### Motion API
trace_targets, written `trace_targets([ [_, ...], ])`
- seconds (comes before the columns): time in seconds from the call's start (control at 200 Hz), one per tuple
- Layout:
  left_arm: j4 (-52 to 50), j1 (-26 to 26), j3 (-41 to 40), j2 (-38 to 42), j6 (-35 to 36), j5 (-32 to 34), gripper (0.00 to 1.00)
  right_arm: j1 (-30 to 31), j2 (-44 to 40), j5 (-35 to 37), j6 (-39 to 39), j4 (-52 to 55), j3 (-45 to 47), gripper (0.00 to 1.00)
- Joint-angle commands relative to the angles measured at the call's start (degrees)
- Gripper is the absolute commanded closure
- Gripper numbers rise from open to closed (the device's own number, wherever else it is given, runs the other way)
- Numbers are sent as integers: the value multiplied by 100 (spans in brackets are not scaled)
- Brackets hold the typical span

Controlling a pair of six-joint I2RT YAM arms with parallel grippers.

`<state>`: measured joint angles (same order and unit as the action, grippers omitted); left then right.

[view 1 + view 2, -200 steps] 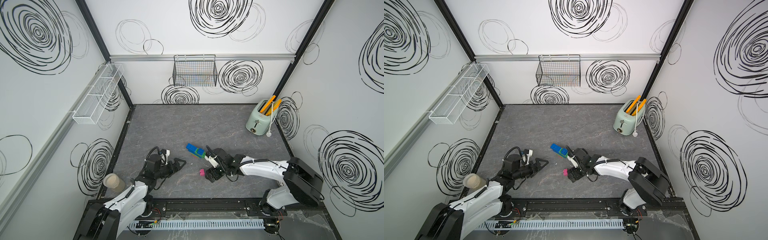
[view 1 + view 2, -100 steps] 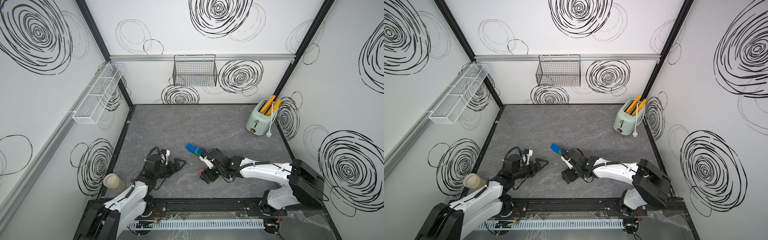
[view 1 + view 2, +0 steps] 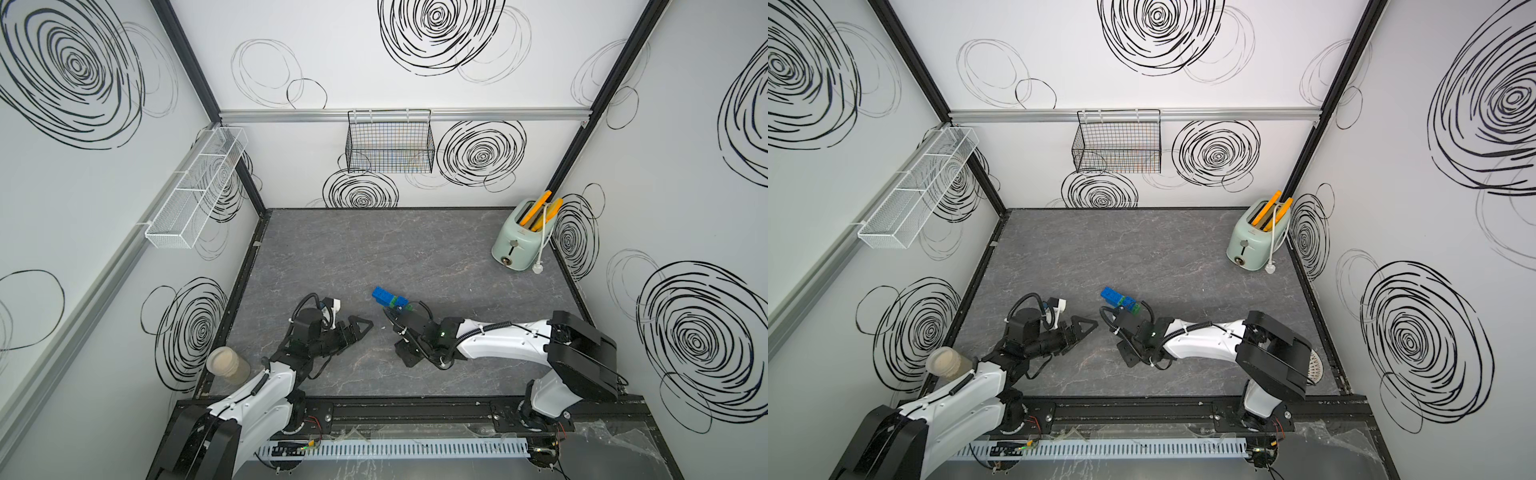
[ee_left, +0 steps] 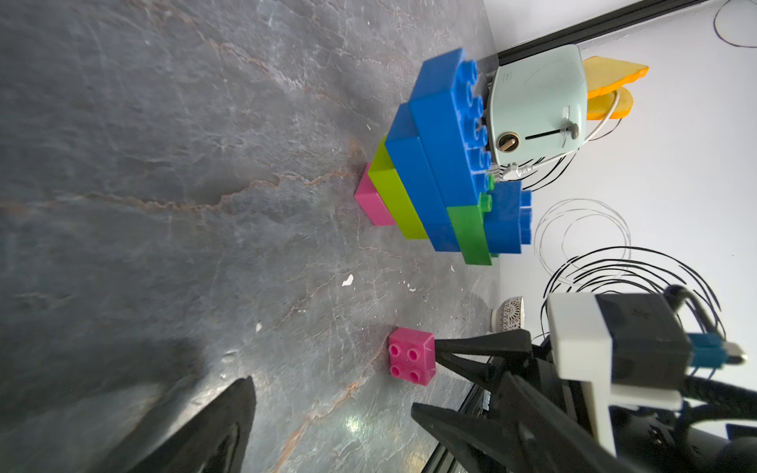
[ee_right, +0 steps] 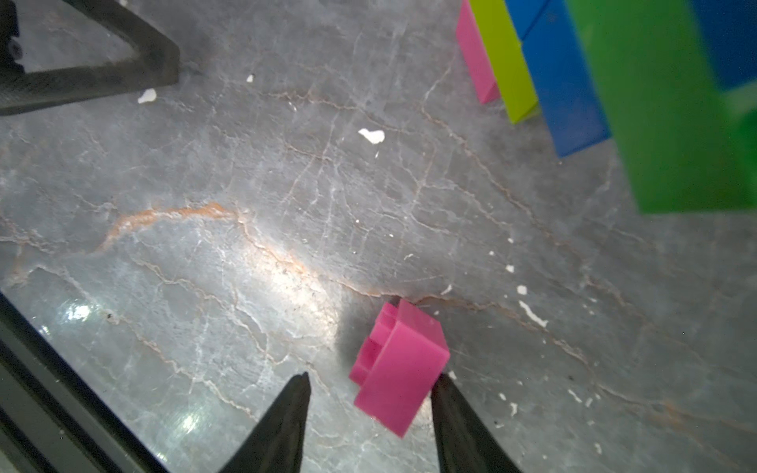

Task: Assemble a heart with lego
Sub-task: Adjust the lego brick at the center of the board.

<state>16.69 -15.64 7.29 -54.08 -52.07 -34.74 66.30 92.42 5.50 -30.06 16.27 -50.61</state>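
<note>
Take the table (image 3: 374,249), seen from above, as a clock face with twelve at the back wall. The heart (image 3: 390,300) stands a little toward six from the centre, upright on its pink tip, with the studs up. The left wrist view shows its rows from the table upward: pink, lime, blue, then blue together with green, and one blue lobe on the top.

The right gripper (image 5: 370,376) is low over the table at about six o'clock from the heart, near to it. Its jaws are partly apart around a loose pink brick (image 5: 399,368). One fingertip (image 5: 442,389) touches the side of this brick. The other fingertip is a little apart from it, so the brick is not clamped. The brick lies on its side, with the studs turned toward the left arm.

The left gripper (image 3: 353,332) is between seven and eight o'clock from the heart, with its jaws wide apart and holding nothing.

The toaster (image 3: 521,239) stands at about two o'clock, near the right wall, well apart from the bricks.
</note>
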Motion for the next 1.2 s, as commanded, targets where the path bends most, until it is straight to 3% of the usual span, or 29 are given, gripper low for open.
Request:
trace_targets([
  [0.0,266,18,-17,-19,49,-71,3,7,1,222,-211,9,-33,57],
  [0.215,257,19,-3,-15,57,-63,3,-204,-204,-86,-328,-197,312,68],
  [0.37,245,23,11,-34,75,-52,3,-732,-902,-945,-527,-926,1115,72],
  [0.55,259,24,25,-64,83,-45,3,-1834,-1821,-2585,-832,-1956,2312,72],
  [0.7,257,21,50,-72,88,-49,3,-2909,-2040,-4100,-878,-2647,2991,72],
  [0.81,233,30,55,-55,92,-34,3,-3374,-1914,-5016,-915,-3084,3135,72],
  [0.975,196,29,82,-37,99,-30,3,-3370,-1341,-5796,-1201,-3890,3134,72],
  [1.196,172,27,91,-16,110,-22,3,-2798,-624,-5686,-1402,-4457,2852,72],
])
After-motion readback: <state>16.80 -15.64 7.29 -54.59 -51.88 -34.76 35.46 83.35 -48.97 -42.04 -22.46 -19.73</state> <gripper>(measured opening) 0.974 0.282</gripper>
